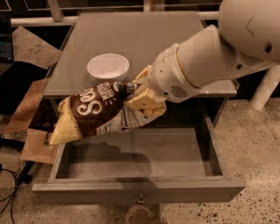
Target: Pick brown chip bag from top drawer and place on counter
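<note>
The brown chip bag [91, 110], dark brown with tan-yellow ends and white lettering, hangs tilted in the air above the left part of the open top drawer [135, 158]. My gripper [136, 93] is shut on the bag's right end, at about the level of the counter's front edge. The white arm comes in from the upper right and hides only part of the fingers. The drawer's flat grey bottom is bare, and its small knob [140, 200] shows on the front. The grey counter [135, 36] lies behind the bag.
A white bowl [108, 67] stands on the counter's front left, just behind the bag. Crumpled brown paper and cardboard [30, 120] lie on the floor to the left, with cables [0, 171]. A white post [266, 90] stands at the right.
</note>
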`<state>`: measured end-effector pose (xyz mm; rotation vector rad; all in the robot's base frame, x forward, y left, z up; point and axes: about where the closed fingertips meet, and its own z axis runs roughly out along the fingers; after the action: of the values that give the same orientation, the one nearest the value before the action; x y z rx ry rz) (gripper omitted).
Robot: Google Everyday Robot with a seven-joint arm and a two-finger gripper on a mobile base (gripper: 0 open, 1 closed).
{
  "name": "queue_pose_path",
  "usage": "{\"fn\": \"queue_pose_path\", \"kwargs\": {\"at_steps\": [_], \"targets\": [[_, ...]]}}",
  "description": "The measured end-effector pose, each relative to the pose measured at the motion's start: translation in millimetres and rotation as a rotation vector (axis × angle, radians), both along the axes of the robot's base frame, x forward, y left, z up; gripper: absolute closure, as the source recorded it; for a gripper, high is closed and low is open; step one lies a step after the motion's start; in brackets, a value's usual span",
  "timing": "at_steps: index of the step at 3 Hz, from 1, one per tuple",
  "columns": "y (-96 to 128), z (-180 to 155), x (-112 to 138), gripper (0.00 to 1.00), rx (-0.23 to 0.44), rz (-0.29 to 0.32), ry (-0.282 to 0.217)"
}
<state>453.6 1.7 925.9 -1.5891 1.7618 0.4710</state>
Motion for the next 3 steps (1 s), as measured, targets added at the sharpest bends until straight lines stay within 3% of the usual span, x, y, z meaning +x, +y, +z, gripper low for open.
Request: {"fn": "queue_pose_path", "kwargs": {"at_steps": [2,3], "targets": [[-2,20,0,1.0,0.015,-0.021,-0.025],[-7,58,11,1.0,0.01,-0.052,-0.106]]}}
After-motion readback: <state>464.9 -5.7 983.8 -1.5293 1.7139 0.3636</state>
